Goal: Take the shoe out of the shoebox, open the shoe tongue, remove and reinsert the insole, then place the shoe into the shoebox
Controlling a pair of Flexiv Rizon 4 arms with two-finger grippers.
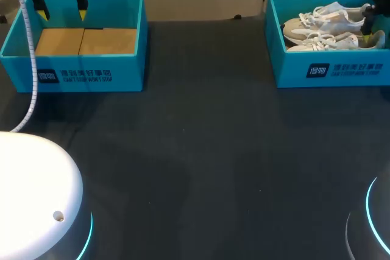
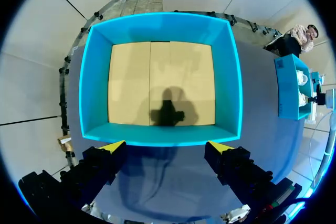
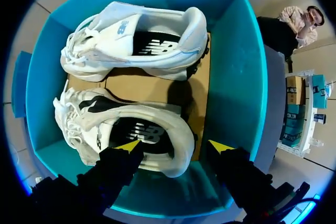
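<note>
Two white sneakers lie side by side in the blue shoebox (image 1: 332, 72) at the back right of the table, heels toward the right. My right gripper (image 1: 372, 19) hangs over their heel ends. In the right wrist view it (image 3: 174, 146) stands open astride the heel of the nearer sneaker (image 3: 126, 121). One yellow fingertip (image 3: 128, 146) is over the shoe's opening. The other yellow tip is outside the heel, by the box wall (image 3: 239, 72), with a gap left to the shoe. The second sneaker (image 3: 142, 38) lies ahead, untouched. My left gripper (image 1: 62, 11) is open and empty.
A second blue box (image 1: 91, 74) stands at the back left with only a bare cardboard floor (image 2: 157, 82). My left gripper (image 2: 168, 145) hovers above its near wall. Dark tabletop (image 1: 201, 150) stretches between the two boxes.
</note>
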